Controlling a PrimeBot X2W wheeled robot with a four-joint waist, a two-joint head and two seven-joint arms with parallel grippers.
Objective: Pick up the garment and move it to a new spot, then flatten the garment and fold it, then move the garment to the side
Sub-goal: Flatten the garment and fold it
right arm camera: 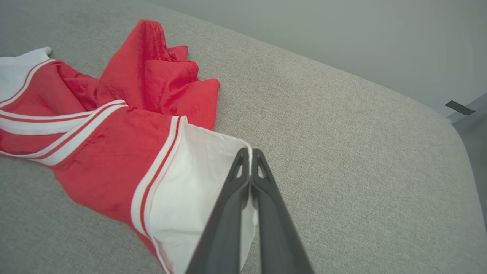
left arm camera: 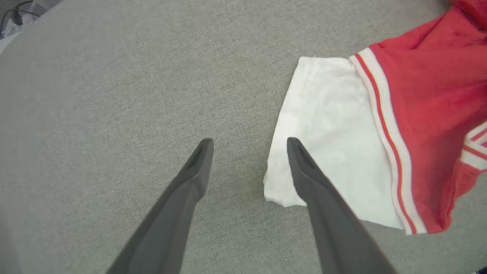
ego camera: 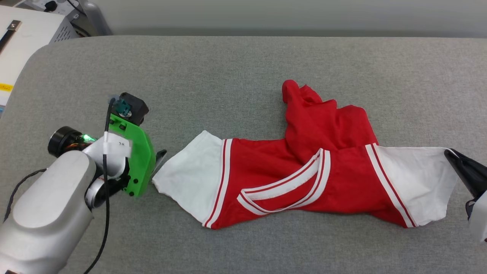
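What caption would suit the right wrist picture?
Closed right gripper pinches the crumpled red garment by its white sleeve.

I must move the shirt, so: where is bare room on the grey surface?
Bare: the wide strip of grey surface behind the garment, and the strip in front of it. Crowded: its two ends, with the open left pincer at one and the right pincer shut on the other.

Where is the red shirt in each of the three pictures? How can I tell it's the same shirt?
Head view: the red shirt lies across the middle and right.
Left wrist view: upper right, its white sleeve beside the open left tool.
Right wrist view: left half, its other white sleeve pinched in the shut right tool.
Shared landmark: the striped neckline.
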